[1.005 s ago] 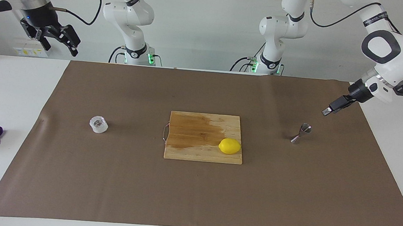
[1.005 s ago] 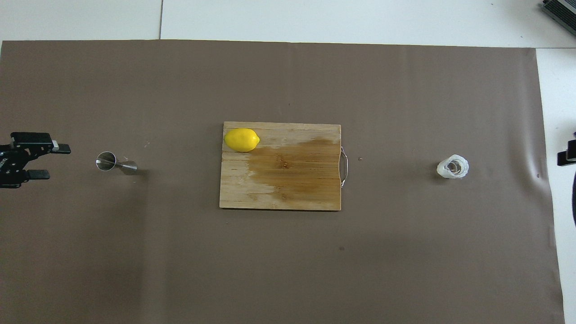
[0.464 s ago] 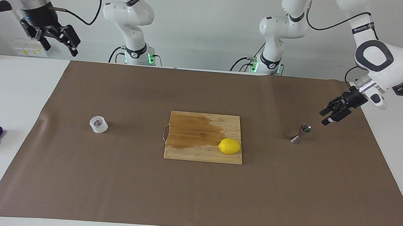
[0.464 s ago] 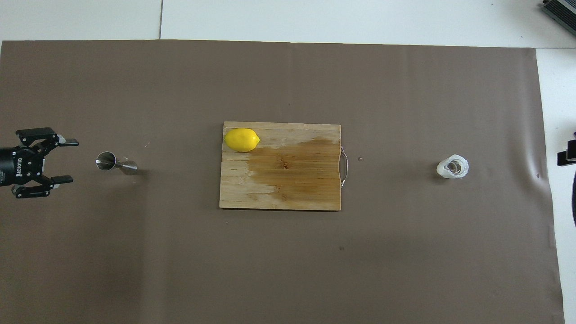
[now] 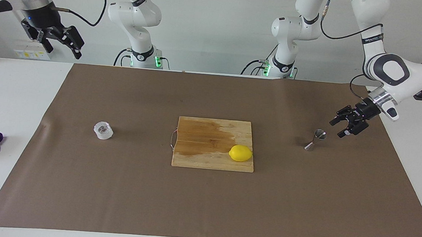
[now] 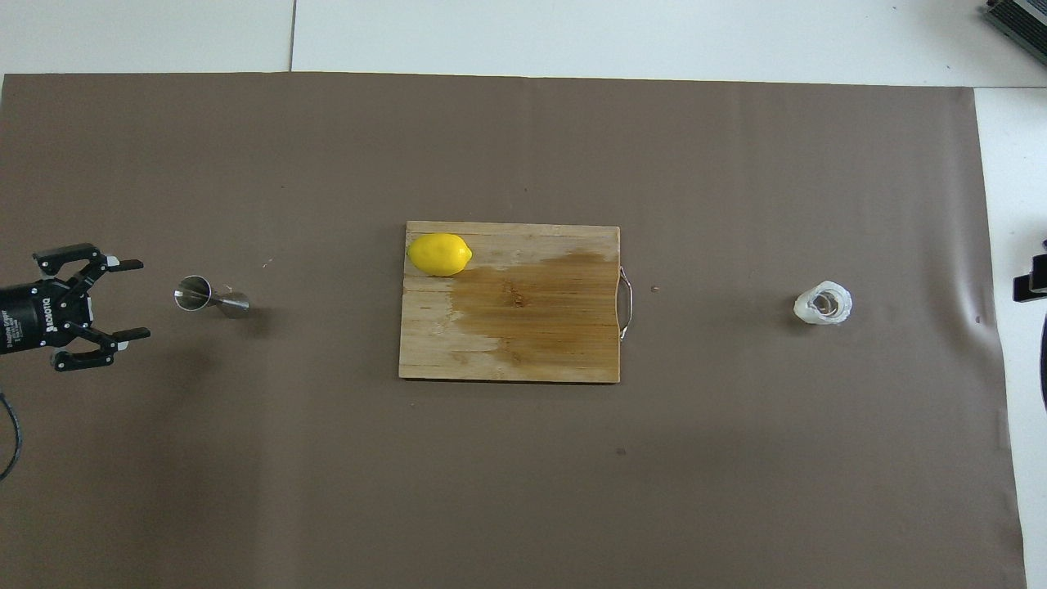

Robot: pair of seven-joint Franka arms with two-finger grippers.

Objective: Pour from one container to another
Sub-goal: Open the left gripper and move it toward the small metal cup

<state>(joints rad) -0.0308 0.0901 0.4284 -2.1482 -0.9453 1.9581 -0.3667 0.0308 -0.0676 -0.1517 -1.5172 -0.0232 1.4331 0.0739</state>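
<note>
While the right gripper (image 5: 60,40) waits spread and high near the cup's (image 5: 103,130) end of the surface, the spread left gripper (image 5: 340,125) hangs just beside the upright jigger (image 5: 315,140), its opening facing it.

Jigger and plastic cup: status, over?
Left tool open, beside jigger, not touching. Right tool open, waiting raised off the mat's corner. Plastic cup untouched. Nothing between tool and jigger.

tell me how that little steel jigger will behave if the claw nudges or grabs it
The jigger stands upright on a small cone base with a narrow waist, so a sideways nudge would probably tip it. Tipped, its round cones would likely roll on the brown mat. Its shiny metal may slip in the open left claw beside it.
</note>
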